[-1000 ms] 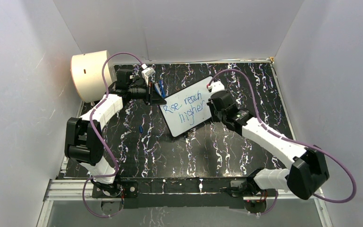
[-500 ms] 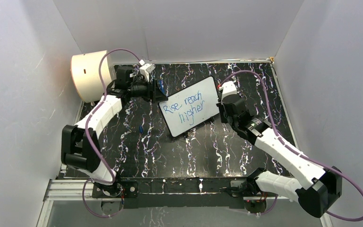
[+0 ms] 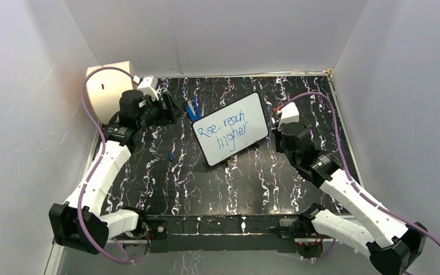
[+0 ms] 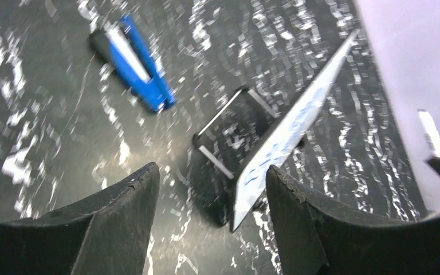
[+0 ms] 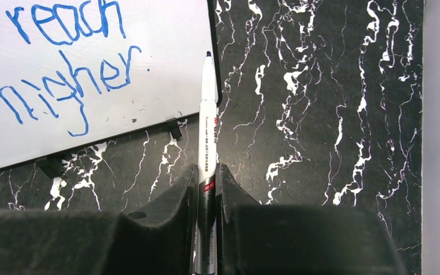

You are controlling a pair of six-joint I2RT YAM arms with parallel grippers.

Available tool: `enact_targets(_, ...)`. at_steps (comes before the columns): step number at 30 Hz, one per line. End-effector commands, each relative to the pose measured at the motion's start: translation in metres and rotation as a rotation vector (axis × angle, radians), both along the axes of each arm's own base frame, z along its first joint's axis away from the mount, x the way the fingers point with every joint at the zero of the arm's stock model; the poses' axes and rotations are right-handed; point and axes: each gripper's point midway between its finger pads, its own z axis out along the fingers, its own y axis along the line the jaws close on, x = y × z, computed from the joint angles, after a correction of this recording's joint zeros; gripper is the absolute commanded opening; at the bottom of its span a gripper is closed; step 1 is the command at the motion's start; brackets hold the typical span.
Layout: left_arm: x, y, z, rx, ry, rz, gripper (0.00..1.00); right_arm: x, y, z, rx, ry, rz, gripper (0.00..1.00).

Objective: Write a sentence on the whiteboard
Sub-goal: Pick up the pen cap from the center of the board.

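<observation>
The whiteboard [image 3: 238, 117] stands tilted on a small stand at mid table, and the sentence [image 3: 224, 132] reads "Rise reach higher" in blue. In the right wrist view the whiteboard [image 5: 166, 34] fills the upper left, showing part of the sentence [image 5: 63, 63]. My right gripper [image 5: 207, 172] is shut on a white marker pen [image 5: 208, 109] whose tip points at the board's right edge. From above, the right gripper [image 3: 281, 133] sits just right of the board. My left gripper [image 4: 212, 172] is open and empty, left of the whiteboard [image 4: 289, 134], which shows edge-on. From above, the left gripper [image 3: 169, 110] is near the back left.
A blue block with a white stripe [image 3: 192, 110] lies on the table between the left gripper and the board; the left wrist view shows this block [image 4: 134, 63] too. A cream drum [image 3: 106, 91] stands in the back left corner. A small blue piece [image 3: 172, 156] lies left of the board.
The left gripper opened, left the blue block on the table and drew back left toward the drum. The right arm pulled away from the board's right side, still holding the marker.
</observation>
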Motion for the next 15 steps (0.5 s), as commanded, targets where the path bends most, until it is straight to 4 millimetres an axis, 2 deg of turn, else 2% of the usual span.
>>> enact_targets(1,-0.018,0.038,-0.048,0.093,0.168,0.213,0.65,0.003,-0.009,0.016,0.033,-0.086,-0.037,0.00)
enact_targets(7,-0.037,0.055,-0.100,0.175,0.325,0.277,0.65,0.000,-0.009,0.013,0.039,-0.084,-0.033,0.00)
enact_targets(15,-0.047,0.074,-0.171,0.329,0.542,0.340,0.56,0.001,-0.007,0.010,0.046,-0.083,-0.024,0.00)
